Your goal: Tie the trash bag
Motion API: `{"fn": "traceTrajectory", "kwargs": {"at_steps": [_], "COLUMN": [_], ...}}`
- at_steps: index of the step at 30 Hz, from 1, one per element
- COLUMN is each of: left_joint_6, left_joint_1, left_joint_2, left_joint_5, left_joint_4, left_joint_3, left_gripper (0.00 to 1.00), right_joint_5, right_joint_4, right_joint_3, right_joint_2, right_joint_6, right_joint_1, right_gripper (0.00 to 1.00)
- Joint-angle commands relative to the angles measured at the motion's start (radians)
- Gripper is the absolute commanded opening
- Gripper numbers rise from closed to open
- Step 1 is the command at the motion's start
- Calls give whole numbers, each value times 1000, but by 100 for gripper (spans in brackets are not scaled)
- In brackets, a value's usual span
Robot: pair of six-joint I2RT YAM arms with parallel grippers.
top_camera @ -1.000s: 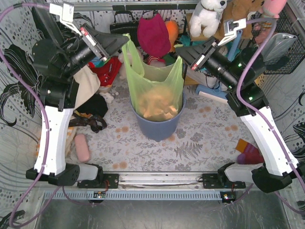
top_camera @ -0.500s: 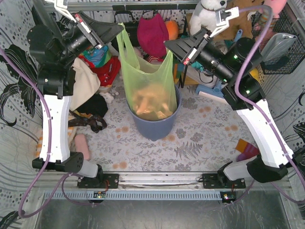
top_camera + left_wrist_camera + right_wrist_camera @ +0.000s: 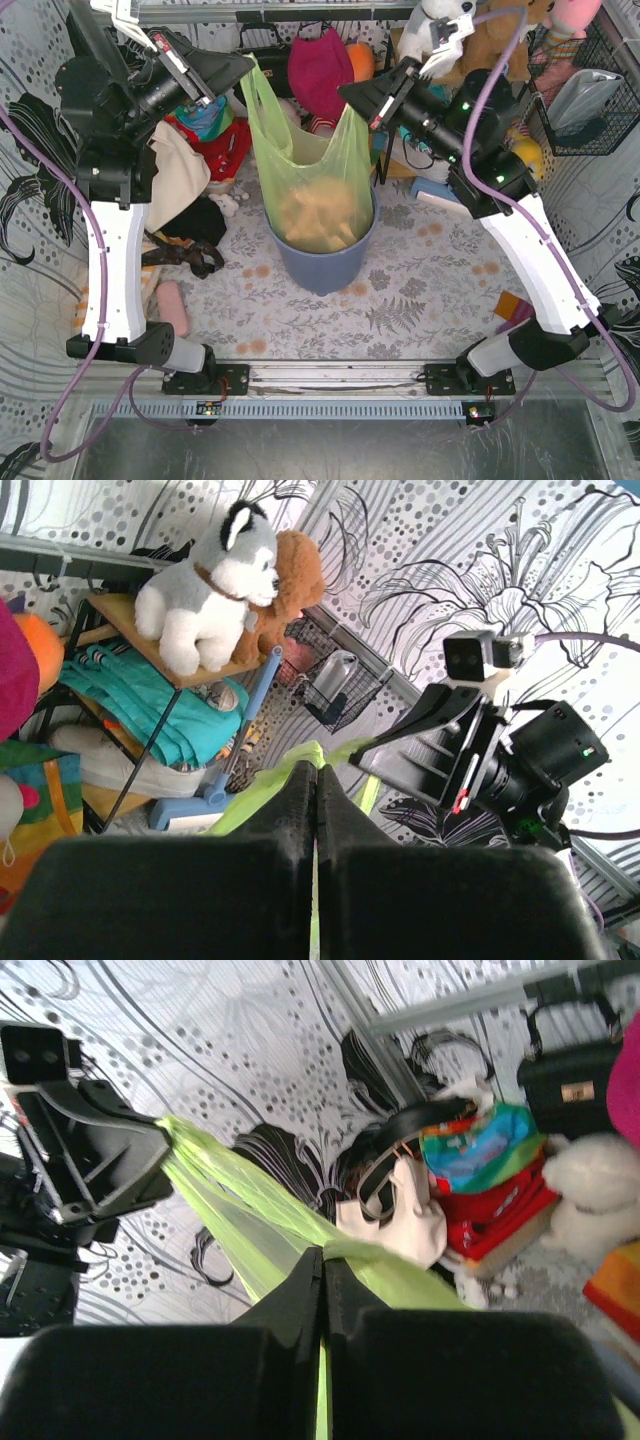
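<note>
The trash bag [image 3: 305, 165] is thin light-green film with orange-tan paper showing through its lower part. It hangs stretched upward out of the blue-grey round bin [image 3: 325, 265]. My left gripper [image 3: 248, 66] is shut on the bag's left handle, high at the back. My right gripper [image 3: 346, 98] is shut on the right handle, slightly lower. In the left wrist view the closed fingers [image 3: 316, 771] pinch green film [image 3: 262, 790], with the other gripper just beyond. The right wrist view shows its fingers [image 3: 323, 1253] clamping the film [image 3: 230, 1210], which runs taut to the left gripper [image 3: 160, 1147].
Behind the bin lie a dark red bag [image 3: 322, 70], a black handbag [image 3: 262, 45], plush toys [image 3: 425, 35] and clothes [image 3: 185, 180]. A pink item [image 3: 172, 308] lies on the table at left, an orange and purple item [image 3: 515, 308] at right. A wire basket [image 3: 590, 90] hangs at far right.
Both arms have kept their height and the right gripper has moved left toward the left one. The bag has been pulled narrower, its handles closer together.
</note>
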State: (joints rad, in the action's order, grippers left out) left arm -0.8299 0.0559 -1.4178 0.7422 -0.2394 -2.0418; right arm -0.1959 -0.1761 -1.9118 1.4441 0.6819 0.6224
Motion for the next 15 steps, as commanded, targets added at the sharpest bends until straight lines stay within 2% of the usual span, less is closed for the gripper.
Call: {"fn": "traceTrajectory", "kwargs": {"at_steps": [1,6,8,10,15], "left_joint_6": [-28,-21,-8,16,108], "left_joint_1": [-6,-7,-7,-7,-8], "left_joint_2": [7,86,108,119,146], "left_joint_5": [38,40,34,27,-29], "left_joint_4": [72,117,106,71,-36], "left_joint_3": [-100,77,120,130,106], "left_gripper": [0,2,7,17,50], "right_joint_5": [18,46,51,54,90], "right_joint_4": [0,18,18,7,-49], "right_joint_3": [-138,-36,-4,7,-7], "right_joint_2": [-17,-61,-73,-81,-101], "right_joint_6": [-62,-59,-55,-61,-96], "right_joint_1": [2,2,2,2,2], "right_gripper": [0,0,0,4,30]}}
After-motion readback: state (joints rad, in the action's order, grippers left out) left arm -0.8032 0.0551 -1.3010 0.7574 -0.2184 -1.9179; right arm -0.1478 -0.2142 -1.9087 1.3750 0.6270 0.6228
